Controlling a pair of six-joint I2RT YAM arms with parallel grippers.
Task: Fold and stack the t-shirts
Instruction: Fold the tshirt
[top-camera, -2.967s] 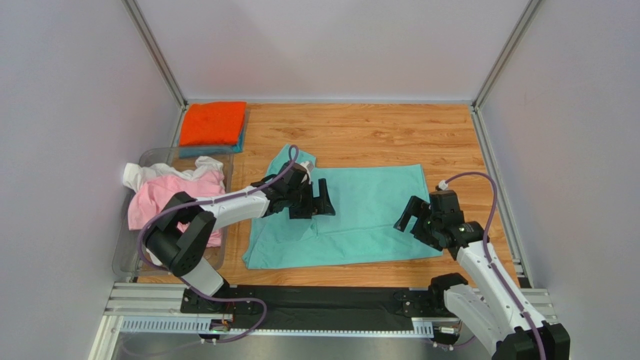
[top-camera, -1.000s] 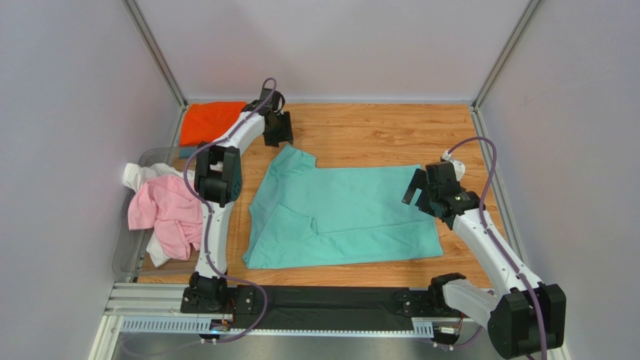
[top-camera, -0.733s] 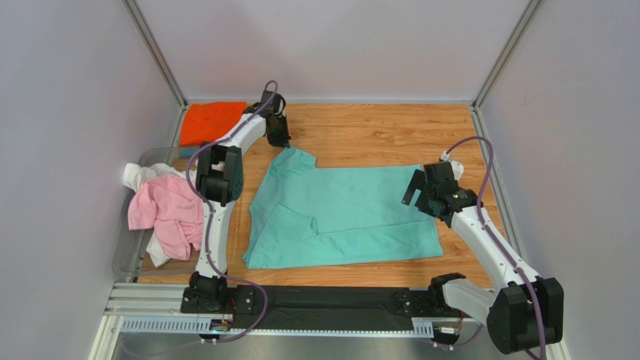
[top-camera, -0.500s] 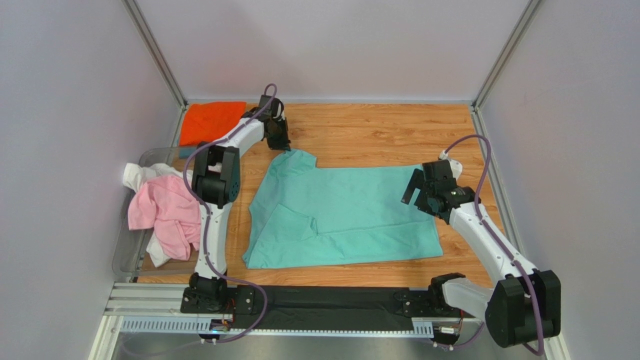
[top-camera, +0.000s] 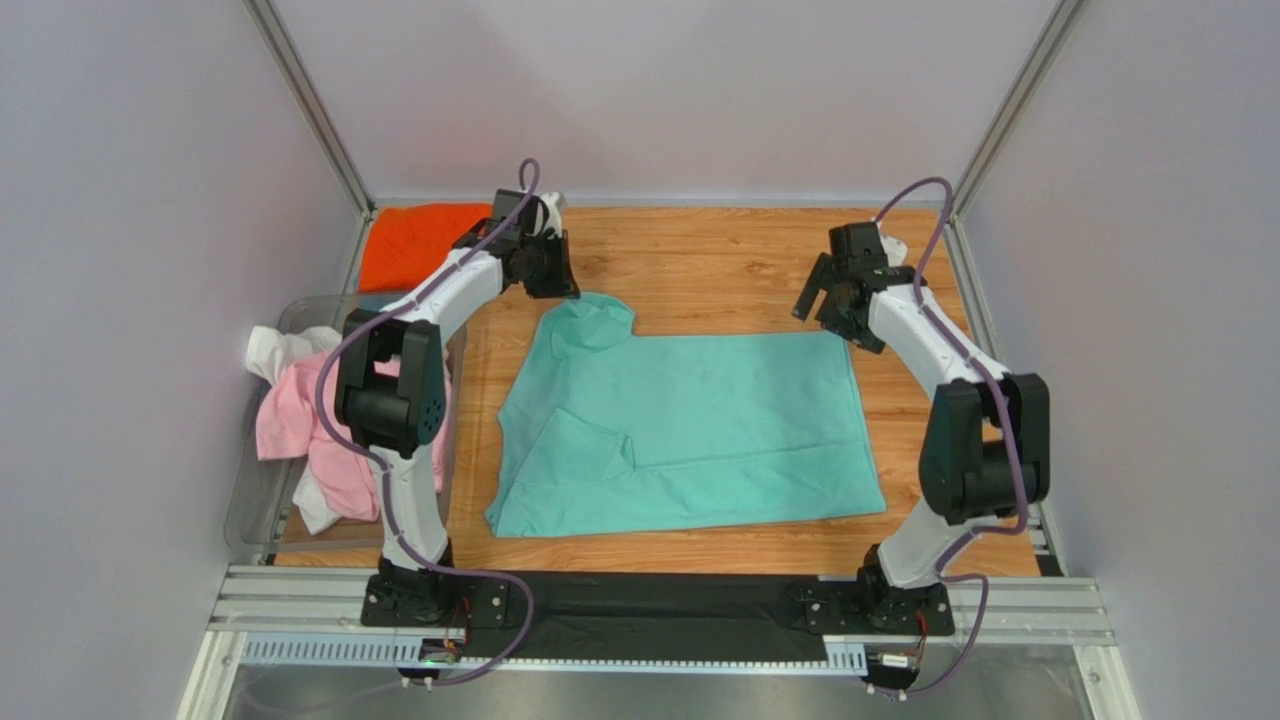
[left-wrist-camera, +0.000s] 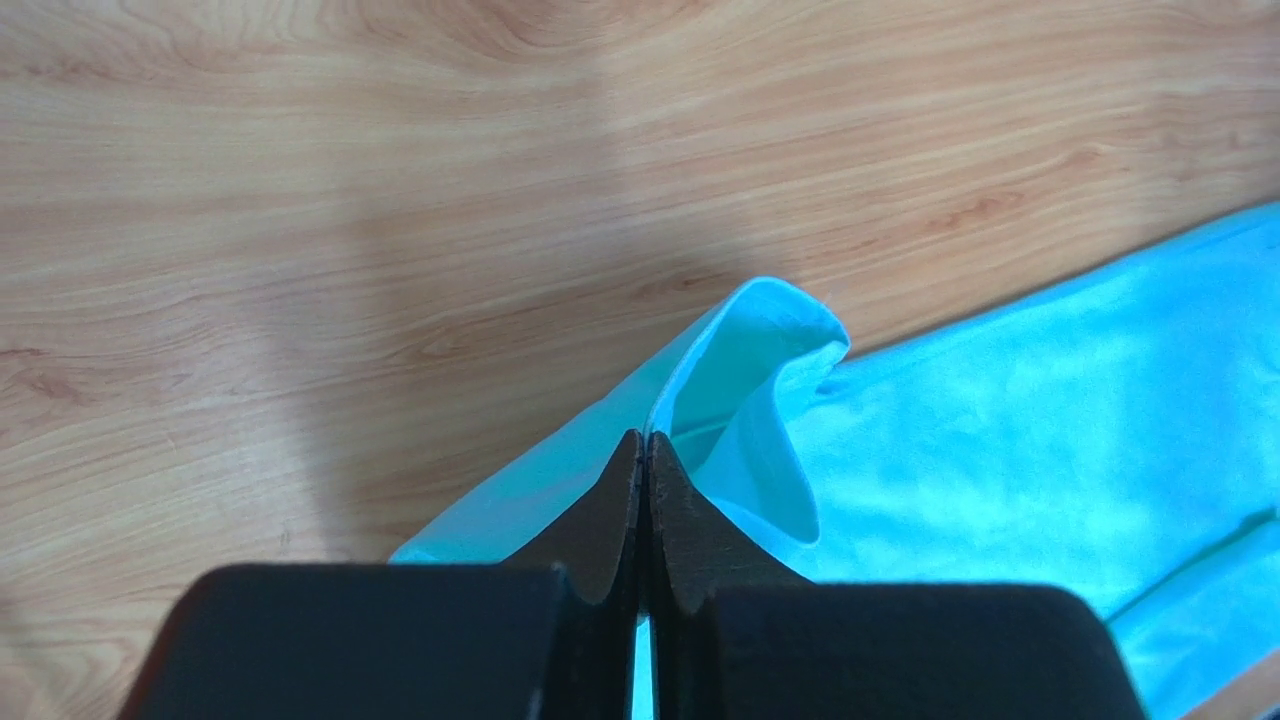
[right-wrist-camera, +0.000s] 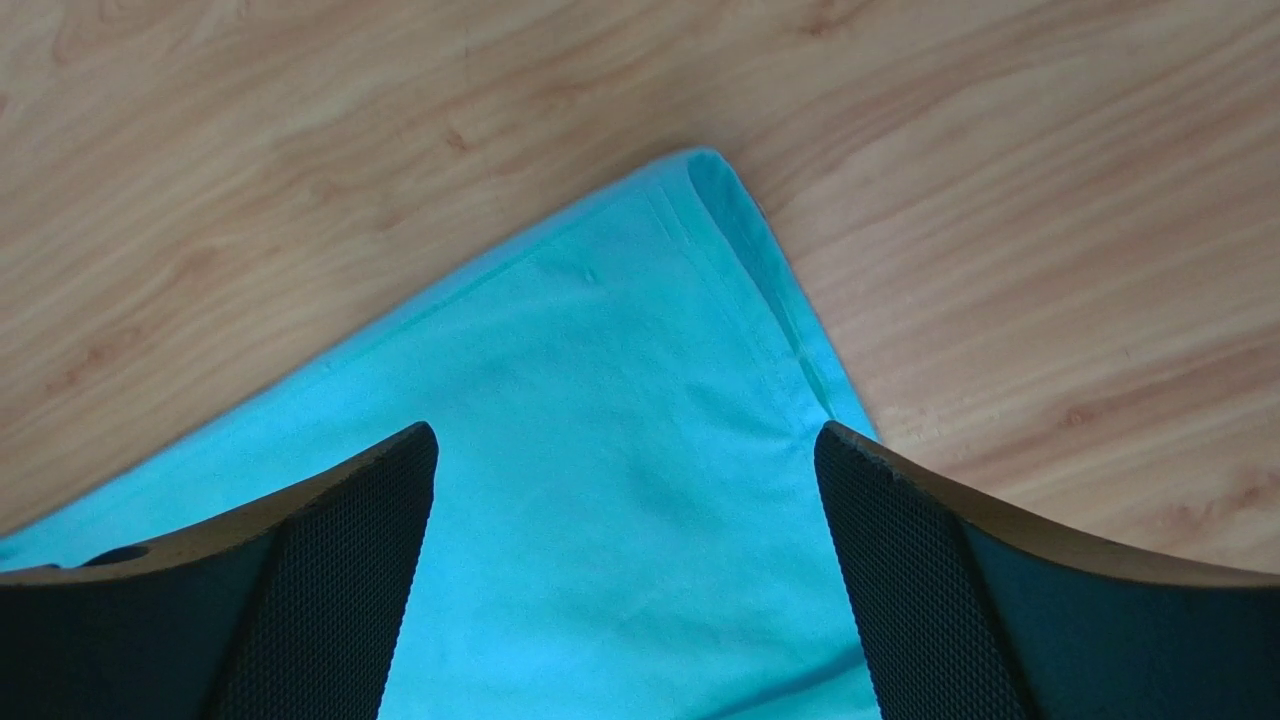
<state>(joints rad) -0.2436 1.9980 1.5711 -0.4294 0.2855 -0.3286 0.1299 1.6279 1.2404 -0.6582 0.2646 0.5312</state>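
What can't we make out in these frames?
- Left wrist: how much of the mint-green t-shirt the left end effector pinches; its closed fingers cover the cloth.
- Right wrist: exactly how high the open right end effector is above the shirt.
- Top: the white t-shirt, largely buried under the pink t-shirt.

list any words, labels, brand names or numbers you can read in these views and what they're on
There is no readable text in any view.
mint-green t-shirt: plain, no print or tag showing.
orange t-shirt and pink t-shirt: plain fabric.
left gripper and right gripper: black, no marking visible.
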